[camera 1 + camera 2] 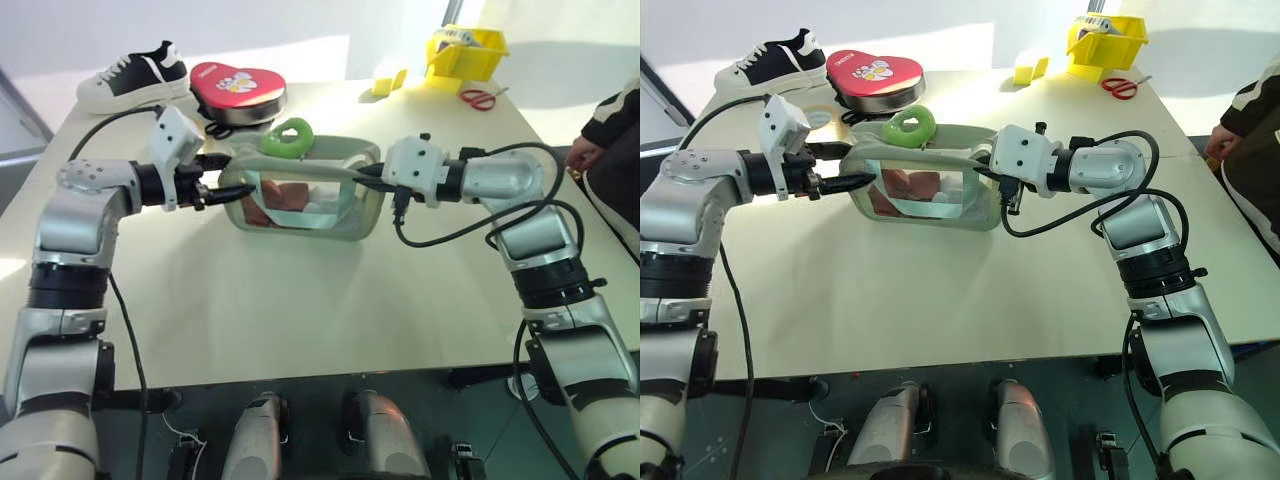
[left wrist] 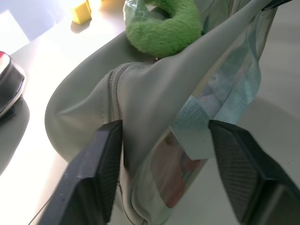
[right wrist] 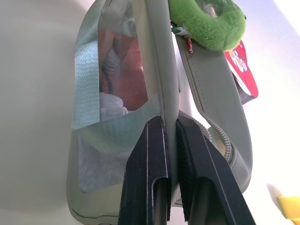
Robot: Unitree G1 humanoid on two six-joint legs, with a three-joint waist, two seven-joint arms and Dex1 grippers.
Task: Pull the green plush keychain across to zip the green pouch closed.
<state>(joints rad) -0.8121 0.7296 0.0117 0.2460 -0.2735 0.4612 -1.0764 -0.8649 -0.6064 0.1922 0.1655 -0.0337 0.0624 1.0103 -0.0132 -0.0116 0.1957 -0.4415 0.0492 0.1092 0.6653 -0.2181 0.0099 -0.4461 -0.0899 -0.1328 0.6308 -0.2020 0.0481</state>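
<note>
A person at the table's right is cut by the edge. Through the pouch window I see red and white contents, too unclear to name. The keychain is cut off in my right wrist view.

Bare table in front of the green pouch; behind it, blocked by red heart tin and sneaker.
</note>
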